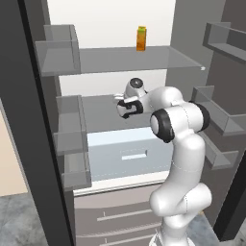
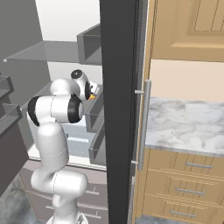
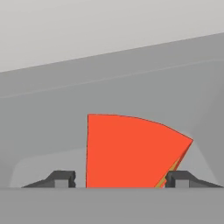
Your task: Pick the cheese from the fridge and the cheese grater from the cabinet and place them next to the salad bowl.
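The cheese [image 3: 131, 148] is a wedge with its red side facing the hand camera and a thin yellow edge at its right. It sits on the fridge's middle shelf [image 1: 103, 115]. My gripper [image 3: 120, 179] is open and straddles the wedge. The left fingertip [image 3: 63, 178] stands a little off the cheese, and the right one is at its yellow edge. In the left base view the arm reaches into the fridge with the gripper [image 1: 119, 99] low over that shelf. A speck of the orange cheese [image 2: 92, 97] shows beside the hand in the right base view.
An orange carton with a green top [image 1: 141, 38] stands on the top shelf. A pale drawer [image 1: 129, 153] lies below the middle shelf. Door bins [image 1: 65, 129] line the left side. The dark fridge door [image 2: 120, 109] stands open beside a marble counter [image 2: 183, 127] over tan drawers [image 2: 188, 192].
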Tool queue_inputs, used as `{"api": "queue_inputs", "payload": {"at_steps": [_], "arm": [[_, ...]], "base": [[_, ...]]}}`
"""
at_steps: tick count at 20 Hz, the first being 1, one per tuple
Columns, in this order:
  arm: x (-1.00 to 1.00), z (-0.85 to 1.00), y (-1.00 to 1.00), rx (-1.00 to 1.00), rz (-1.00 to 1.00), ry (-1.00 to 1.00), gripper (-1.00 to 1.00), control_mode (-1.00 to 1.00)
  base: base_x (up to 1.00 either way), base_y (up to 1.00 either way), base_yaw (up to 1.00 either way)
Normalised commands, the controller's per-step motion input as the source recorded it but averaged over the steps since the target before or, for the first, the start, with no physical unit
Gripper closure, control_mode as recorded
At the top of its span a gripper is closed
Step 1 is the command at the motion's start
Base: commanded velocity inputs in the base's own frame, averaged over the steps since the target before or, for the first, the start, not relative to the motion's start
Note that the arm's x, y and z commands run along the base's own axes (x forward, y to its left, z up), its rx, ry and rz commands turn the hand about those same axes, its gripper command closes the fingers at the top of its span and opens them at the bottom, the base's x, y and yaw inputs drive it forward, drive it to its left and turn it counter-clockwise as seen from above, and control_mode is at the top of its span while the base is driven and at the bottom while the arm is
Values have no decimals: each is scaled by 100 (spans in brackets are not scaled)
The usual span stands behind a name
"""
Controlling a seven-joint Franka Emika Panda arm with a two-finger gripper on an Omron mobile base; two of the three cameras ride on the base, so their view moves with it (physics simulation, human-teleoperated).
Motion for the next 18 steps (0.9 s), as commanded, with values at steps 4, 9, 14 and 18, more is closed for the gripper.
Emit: {"api": "queue_inputs", "payload": {"at_steps": [4, 9, 14, 18], "arm": [[0, -33, -2, 0, 0, 0, 100, -100], [-12, -26, -2, 0, 0, 0, 100, -100], [-50, -19, 0, 0, 0, 0, 100, -100], [-61, -12, 1, 0, 0, 0, 100, -100]], "base": [[0, 0, 0], [0, 0, 0], [0, 0, 0], [0, 0, 0]]}}
